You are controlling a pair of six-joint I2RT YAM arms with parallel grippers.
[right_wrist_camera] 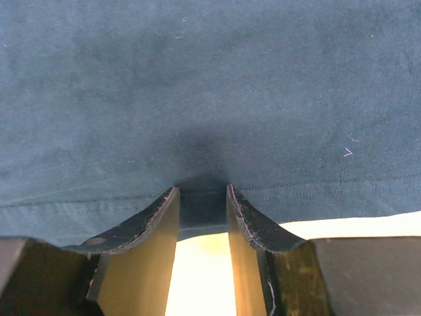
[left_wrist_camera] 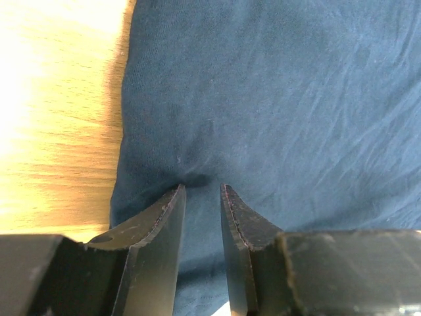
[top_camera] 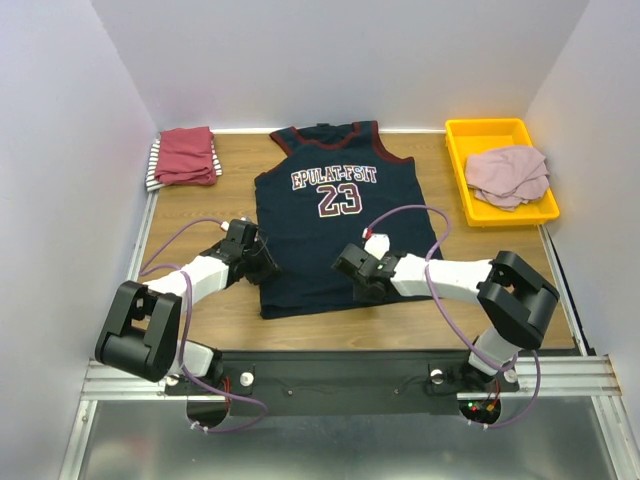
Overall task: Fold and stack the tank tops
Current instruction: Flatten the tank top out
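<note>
The navy jersey with maroon trim and a maroon 23 outlined in white lies spread flat on the table's middle. My left gripper rests its tips on the cloth just inside the jersey's lower left side edge. Its jaws stand a little apart, with cloth dented between them. My right gripper is at the bottom hem. Its jaws are also a little apart, with tips on the stitched hem and bare table behind them. A folded dark-red top lies on a striped one at the back left.
A yellow tray at the back right holds a crumpled dusty-pink top. White walls close in the left, back and right sides. Bare wooden table shows to the left of the jersey and along its near edge.
</note>
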